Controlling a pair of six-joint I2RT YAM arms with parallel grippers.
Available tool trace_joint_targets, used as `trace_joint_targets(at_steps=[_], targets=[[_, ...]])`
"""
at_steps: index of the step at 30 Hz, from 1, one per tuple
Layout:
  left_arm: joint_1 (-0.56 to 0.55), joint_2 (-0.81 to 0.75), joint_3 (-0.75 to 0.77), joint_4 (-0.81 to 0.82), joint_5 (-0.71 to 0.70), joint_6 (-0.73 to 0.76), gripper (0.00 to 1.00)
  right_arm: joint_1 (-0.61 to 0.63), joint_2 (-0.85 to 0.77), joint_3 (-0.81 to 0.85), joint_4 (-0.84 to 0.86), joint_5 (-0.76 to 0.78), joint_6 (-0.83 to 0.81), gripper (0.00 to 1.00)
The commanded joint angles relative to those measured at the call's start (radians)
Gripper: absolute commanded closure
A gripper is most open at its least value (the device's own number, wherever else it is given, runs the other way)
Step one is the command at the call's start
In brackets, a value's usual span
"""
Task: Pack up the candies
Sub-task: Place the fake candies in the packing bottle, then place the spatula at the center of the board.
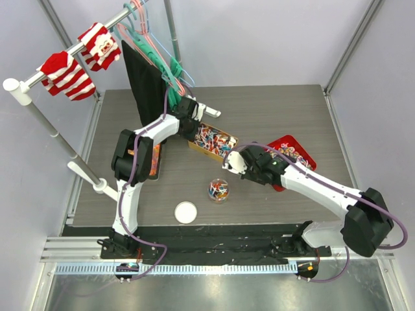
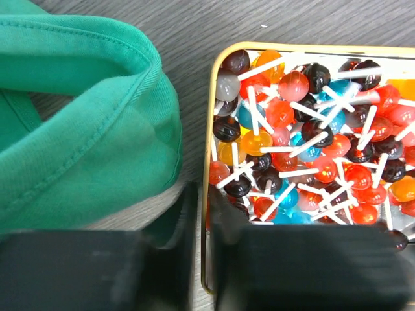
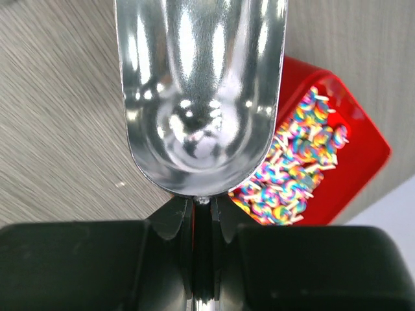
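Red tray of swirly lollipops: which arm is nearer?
Right. The right arm holds a silver metal scoop just beside the red tray; the left arm sits farther off, at the gold-rimmed tin.

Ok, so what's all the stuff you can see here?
gold tray: one, gold, mid-table
round lollipops: many, red, orange, blue, dark, in gold tray
red tray: one, red, right of gold tray
swirl lollipops: many, rainbow, in red tray
jar: one, clear, candies inside, front middle
lid: one, white, left of jar
scoop: one, silver, empty
socks: two, red-white striped, on rail
cloth: one, green, beside gold tray
left gripper: black, clamped on gold tray's rim
right gripper: black, holding scoop
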Motion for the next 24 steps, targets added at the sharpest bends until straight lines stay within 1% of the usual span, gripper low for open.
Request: trace_joint_targets(at_steps=[1,2,4,5,7,8,10,11,13,14,18,19,22,23,24], targets=[[0.010,-0.046,0.038,0.020,0.019,0.009,0.78,0.001,0.043,-0.006,0.109,-0.057,0.079,0.99],[0.012,-0.043,0.041,0.017,0.019,0.008,0.70,0.001,0.052,-0.010,0.121,-0.061,0.084,0.99],[0.012,-0.042,0.047,0.015,0.025,0.006,0.64,0.000,0.082,-0.016,0.139,-0.059,0.099,0.99],[0.012,-0.042,0.047,0.014,0.028,0.008,0.58,-0.003,0.092,-0.025,0.144,-0.058,0.105,0.99],[0.010,-0.046,0.050,0.011,0.031,0.009,0.52,-0.016,0.117,-0.040,0.167,-0.051,0.116,0.99],[0.012,-0.048,0.048,0.011,0.034,0.011,0.47,-0.022,0.123,-0.045,0.173,-0.053,0.117,0.99],[0.013,-0.062,0.051,0.009,0.057,0.012,0.43,-0.042,0.148,-0.056,0.184,-0.051,0.122,0.99],[0.013,-0.068,0.053,0.009,0.068,0.012,0.39,-0.046,0.157,-0.063,0.187,-0.048,0.124,0.99],[0.013,-0.094,0.044,0.011,0.111,0.012,0.33,-0.065,0.187,-0.069,0.195,-0.048,0.128,0.99],[0.012,-0.102,0.035,0.009,0.128,0.037,0.29,-0.068,0.200,-0.075,0.196,-0.048,0.125,0.99],[0.013,-0.143,0.008,-0.021,0.195,0.075,0.19,-0.092,0.234,-0.086,0.218,-0.044,0.124,0.99],[0.013,-0.161,-0.002,-0.027,0.210,0.087,0.18,-0.098,0.240,-0.088,0.224,-0.042,0.124,0.98],[0.013,-0.195,-0.051,-0.067,0.224,0.153,0.12,-0.103,0.267,-0.091,0.231,-0.032,0.122,0.91],[0.013,-0.227,-0.086,-0.079,0.227,0.190,0.08,-0.106,0.279,-0.091,0.233,-0.028,0.127,0.87],[0.013,-0.243,-0.105,-0.098,0.226,0.209,0.08,-0.106,0.284,-0.089,0.233,-0.027,0.128,0.83]])
